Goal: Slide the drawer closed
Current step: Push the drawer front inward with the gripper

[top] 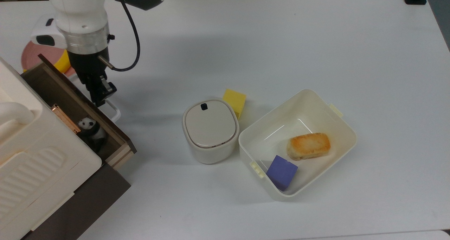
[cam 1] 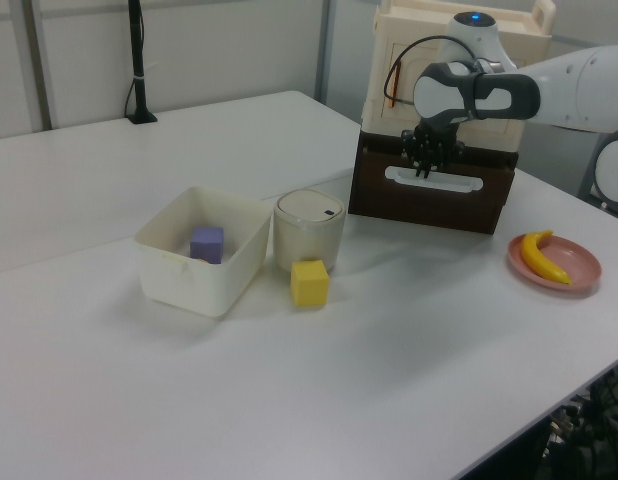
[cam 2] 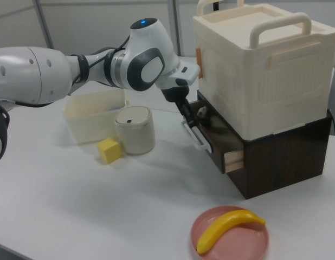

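White tabletop all around. My gripper is pinched together, tips pressed on the white loop handle of the half-open wooden drawer with a dark brown front. Could slip off sideways, or the little panda figure jams it.

Mid-table sits a cream lidded pot, a yellow cube touching its far side in the top view. Just beside it stands a cream open bin holding a toasted bun and a purple cube. Near the table's edge, a pink plate carries a banana.
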`<move>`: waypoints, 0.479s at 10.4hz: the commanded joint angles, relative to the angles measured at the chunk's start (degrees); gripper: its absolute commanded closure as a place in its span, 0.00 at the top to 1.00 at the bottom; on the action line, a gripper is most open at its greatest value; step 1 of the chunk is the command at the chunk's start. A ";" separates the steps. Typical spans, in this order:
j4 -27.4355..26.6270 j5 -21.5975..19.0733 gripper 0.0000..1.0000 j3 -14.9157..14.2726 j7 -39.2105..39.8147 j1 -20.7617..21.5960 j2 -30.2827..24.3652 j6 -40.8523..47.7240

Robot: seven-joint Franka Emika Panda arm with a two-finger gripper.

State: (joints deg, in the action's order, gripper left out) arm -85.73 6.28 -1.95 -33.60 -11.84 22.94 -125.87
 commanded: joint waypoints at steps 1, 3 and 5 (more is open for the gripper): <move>0.74 5.65 0.16 -0.86 -1.47 0.50 0.18 -5.25; 0.74 7.51 0.16 -0.95 -1.55 0.59 1.32 -7.45; 2.14 8.48 0.16 -0.95 -1.55 0.50 2.37 -8.60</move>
State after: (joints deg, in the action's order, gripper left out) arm -85.57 12.79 -2.21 -34.08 -11.79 23.60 -132.20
